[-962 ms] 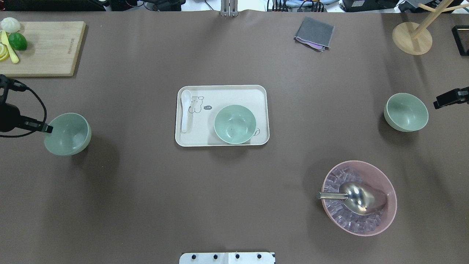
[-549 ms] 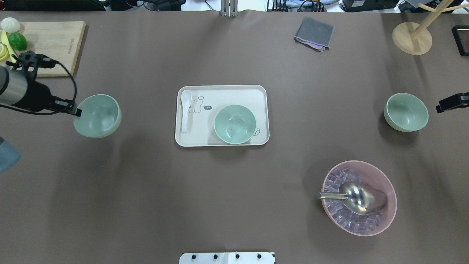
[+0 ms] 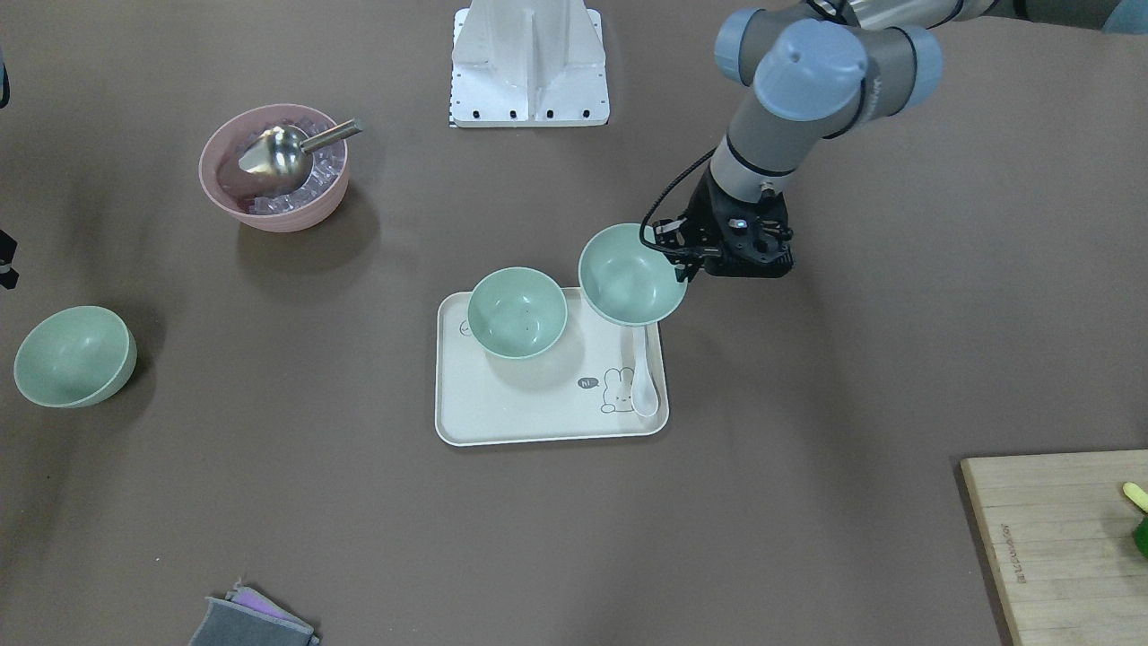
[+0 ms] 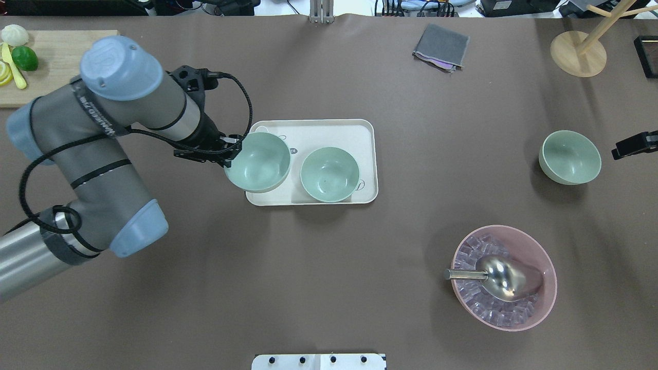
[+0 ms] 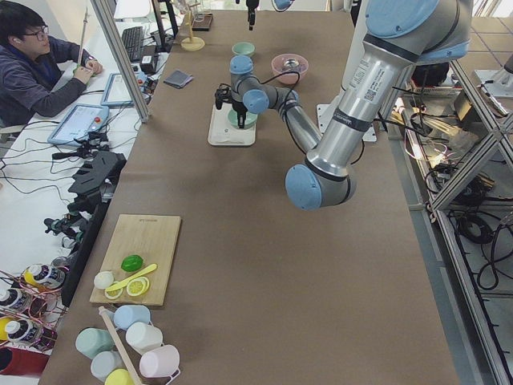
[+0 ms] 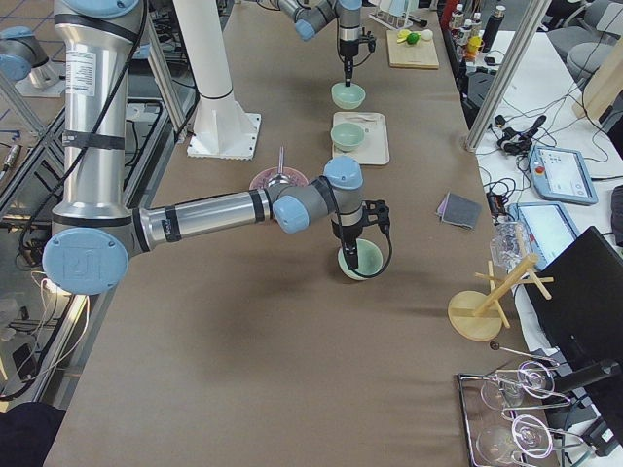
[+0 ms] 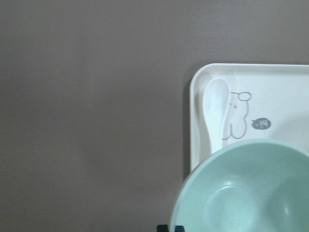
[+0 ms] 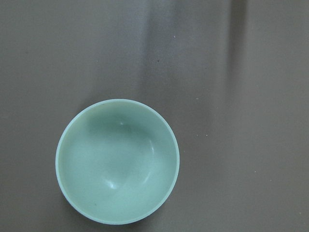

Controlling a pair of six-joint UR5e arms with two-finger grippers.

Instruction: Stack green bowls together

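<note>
My left gripper [image 4: 232, 154] is shut on the rim of a pale green bowl [image 4: 258, 162] and holds it upright over the left part of the white tray [image 4: 354, 132]. The gripper [image 3: 683, 256] and the held bowl [image 3: 630, 274] also show in the front view. The left wrist view shows this bowl [image 7: 246, 191] low in the frame. A second green bowl [image 4: 329, 173] stands on the tray's right half. A third green bowl [image 4: 569, 156] stands on the table at the right, and it shows in the right wrist view [image 8: 117, 161]. My right gripper [image 4: 635, 145] hovers beside it at the frame edge; I cannot tell whether it is open.
A white spoon [image 3: 642, 377] lies on the tray under the held bowl. A pink bowl [image 4: 542, 308] with ice and a metal scoop stands front right. A cutting board [image 4: 51, 46] with fruit is at the far left, with a grey cloth [image 4: 441, 47] and a wooden stand [image 4: 578, 54] at the back.
My left arm has carried its green bowl rightward from the table's left side to above the tray's left part. The right gripper and the other bowls have not moved.
</note>
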